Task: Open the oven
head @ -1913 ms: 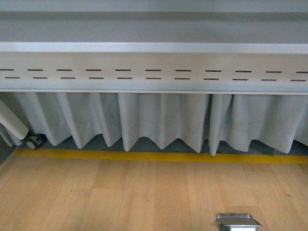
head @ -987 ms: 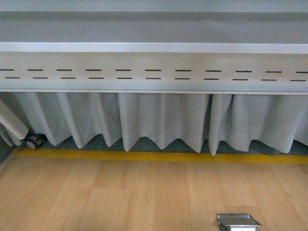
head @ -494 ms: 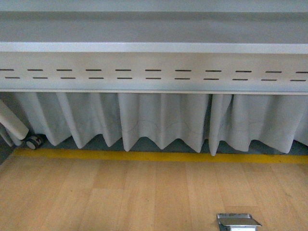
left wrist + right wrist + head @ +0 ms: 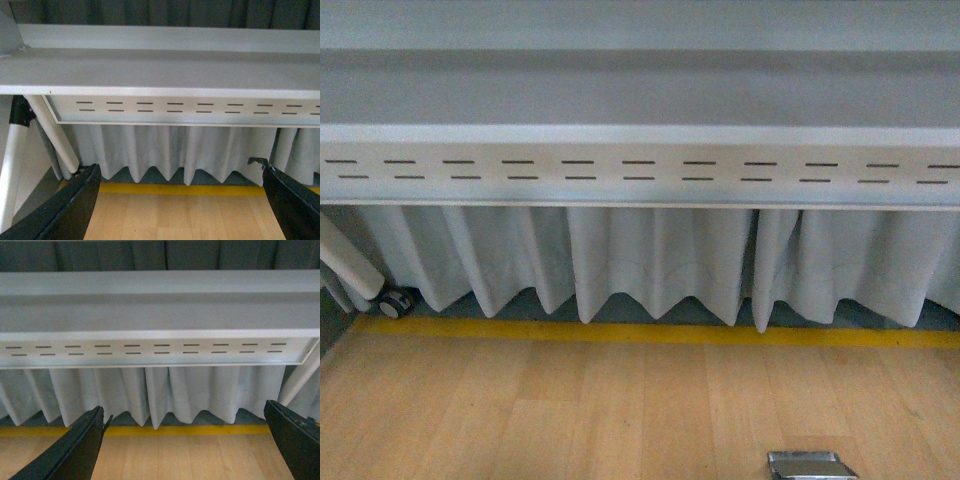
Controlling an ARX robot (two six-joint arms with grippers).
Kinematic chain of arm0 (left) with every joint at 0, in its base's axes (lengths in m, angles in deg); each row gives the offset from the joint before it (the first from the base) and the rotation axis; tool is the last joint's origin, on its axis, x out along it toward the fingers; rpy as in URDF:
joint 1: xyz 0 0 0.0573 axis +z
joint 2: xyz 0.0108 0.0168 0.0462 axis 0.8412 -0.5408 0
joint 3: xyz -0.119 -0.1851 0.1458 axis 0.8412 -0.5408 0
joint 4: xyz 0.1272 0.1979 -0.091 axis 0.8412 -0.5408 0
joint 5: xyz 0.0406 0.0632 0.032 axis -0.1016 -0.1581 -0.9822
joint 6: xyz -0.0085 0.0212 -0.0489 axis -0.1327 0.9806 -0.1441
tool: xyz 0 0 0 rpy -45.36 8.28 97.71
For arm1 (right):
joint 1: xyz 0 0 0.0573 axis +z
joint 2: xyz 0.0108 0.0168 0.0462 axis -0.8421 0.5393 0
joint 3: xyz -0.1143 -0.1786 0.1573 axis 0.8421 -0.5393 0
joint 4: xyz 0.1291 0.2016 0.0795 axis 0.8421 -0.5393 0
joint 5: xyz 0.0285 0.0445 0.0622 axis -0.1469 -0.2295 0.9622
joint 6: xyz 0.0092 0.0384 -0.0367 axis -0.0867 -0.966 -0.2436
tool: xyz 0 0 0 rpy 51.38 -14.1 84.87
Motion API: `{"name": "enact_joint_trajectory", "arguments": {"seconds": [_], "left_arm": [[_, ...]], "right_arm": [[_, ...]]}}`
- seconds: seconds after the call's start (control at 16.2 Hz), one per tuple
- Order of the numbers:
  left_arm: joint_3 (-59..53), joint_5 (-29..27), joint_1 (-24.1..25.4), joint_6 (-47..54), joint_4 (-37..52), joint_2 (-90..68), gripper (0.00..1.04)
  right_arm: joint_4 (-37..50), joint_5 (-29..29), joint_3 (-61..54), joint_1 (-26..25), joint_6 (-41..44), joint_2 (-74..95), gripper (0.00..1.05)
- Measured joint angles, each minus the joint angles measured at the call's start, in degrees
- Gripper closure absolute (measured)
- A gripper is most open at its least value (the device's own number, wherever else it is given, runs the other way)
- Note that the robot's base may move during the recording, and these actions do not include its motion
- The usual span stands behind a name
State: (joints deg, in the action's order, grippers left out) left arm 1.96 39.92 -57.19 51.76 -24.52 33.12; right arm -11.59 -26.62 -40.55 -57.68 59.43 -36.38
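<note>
- Left wrist view: the left hand [image 4: 175,165] stood spread wide, its black fingers [image 4: 75,210] at either edge, with nothing held between them.
- Right wrist view: the right hand [image 4: 184,407] was likewise wide apart and held nothing.
- Front view, nearest: what looked like a metal floor plate [image 4: 810,465] lay on the wooden floor [image 4: 570,410].
- Farther off, a yellow stripe [image 4: 620,333] ran along the floor below a pleated grey curtain [image 4: 660,260], with a castor [image 4: 392,300] at the left.
- Above the curtain ran the desk [image 4: 640,170] with its slotted panel.
- From these views, where the oven stood could not be told.
</note>
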Motion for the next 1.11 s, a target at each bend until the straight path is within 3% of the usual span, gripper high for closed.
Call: {"name": "enact_joint_trajectory", "arguments": {"seconds": [1.11], "left_arm": [[0.0, 0.02, 0.0, 0.04, 0.22, 0.0, 0.07]], "right_arm": [[0.15, 0.02, 0.0, 0.0, -0.02, 0.02, 0.06]]}}
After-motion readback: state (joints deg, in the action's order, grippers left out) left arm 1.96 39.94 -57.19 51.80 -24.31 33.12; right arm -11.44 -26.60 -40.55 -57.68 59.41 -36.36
